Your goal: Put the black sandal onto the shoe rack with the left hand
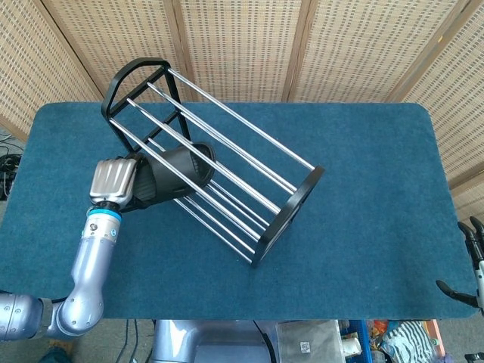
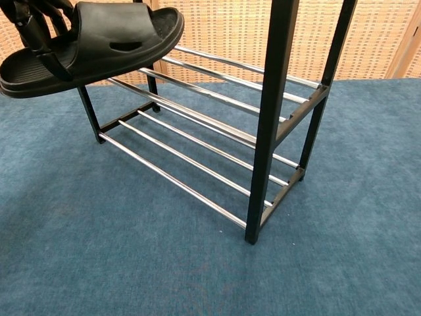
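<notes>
My left hand (image 1: 113,183) grips the heel end of the black sandal (image 1: 175,174), whose toe reaches in under the top rails of the black shoe rack (image 1: 293,203). In the chest view the black sandal (image 2: 99,46) is held sole-down over the middle rails of the shoe rack (image 2: 276,99), with the fingers (image 2: 39,29) of my left hand wrapped around its heel at the top left. My right hand (image 1: 473,265) hangs at the table's far right edge, fingers apart and holding nothing.
The blue felt table (image 1: 363,166) carries only the rack, which stands diagonally from back left to centre. Woven screens (image 1: 242,45) close off the back. Chrome lower rails (image 2: 177,158) run beneath the sandal.
</notes>
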